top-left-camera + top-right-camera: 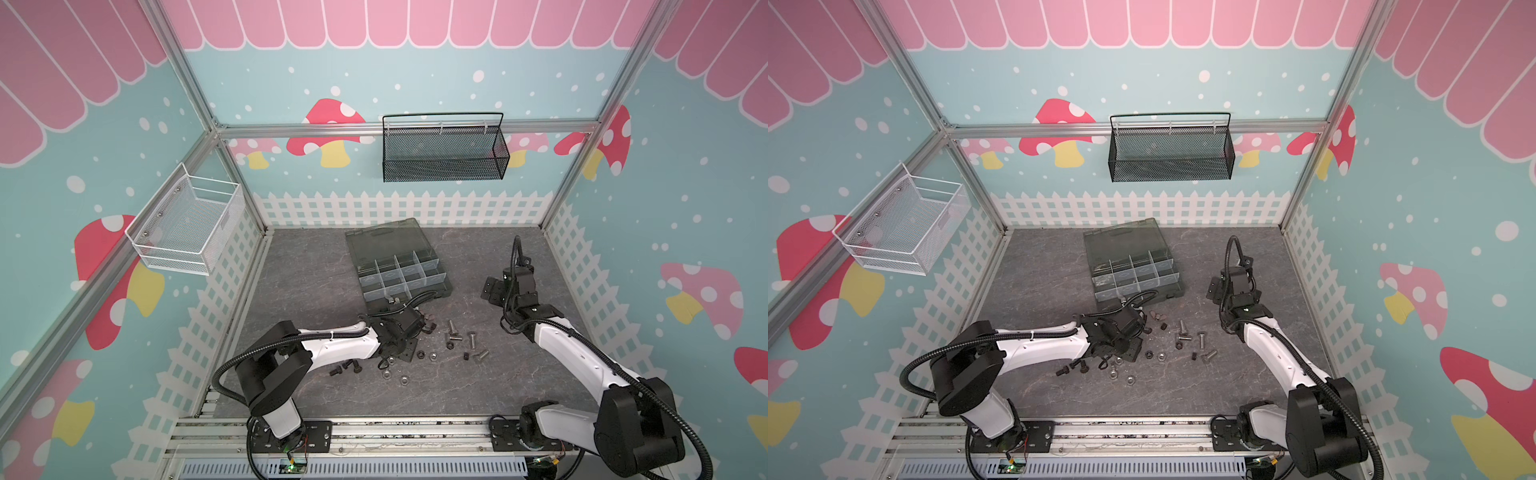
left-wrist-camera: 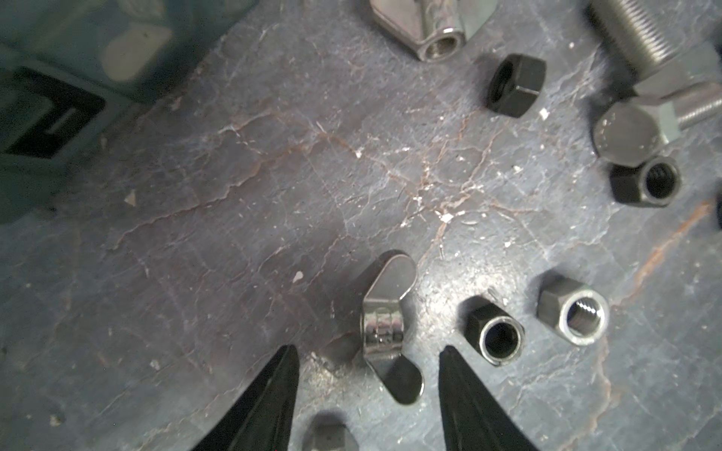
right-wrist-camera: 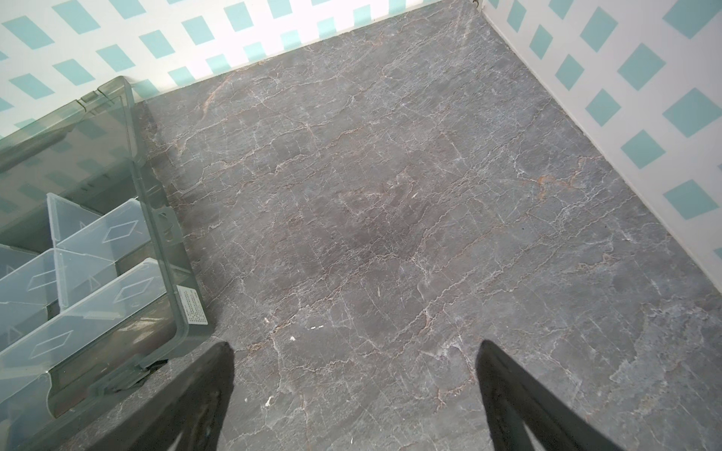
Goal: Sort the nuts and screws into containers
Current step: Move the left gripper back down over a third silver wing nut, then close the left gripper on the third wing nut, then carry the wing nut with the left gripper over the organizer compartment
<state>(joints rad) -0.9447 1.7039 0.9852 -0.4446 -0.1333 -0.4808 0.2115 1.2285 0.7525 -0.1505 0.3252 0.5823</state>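
Left gripper (image 2: 369, 353): jaws spread, straddling silver wing nut (image 2: 385, 324) lying on desk (image 2: 234, 195). Right gripper (image 3: 355, 347): spread wide above desk, beside organiser box (image 3: 172, 250). White label (image 3: 194, 304) on box wall, print illegible. Screws (image 1: 472, 340), nuts (image 1: 420, 354) loose on desk, near containers (image 1: 399, 274).

A black metal mesh basket (image 1: 441, 170) hangs from the silver aluminium rail (image 1: 291, 130) across the back wall, above the far edge of the grey marbled tabletop (image 1: 309, 270), while a white wire-mesh basket (image 1: 176, 235) is mounted on the left wall.
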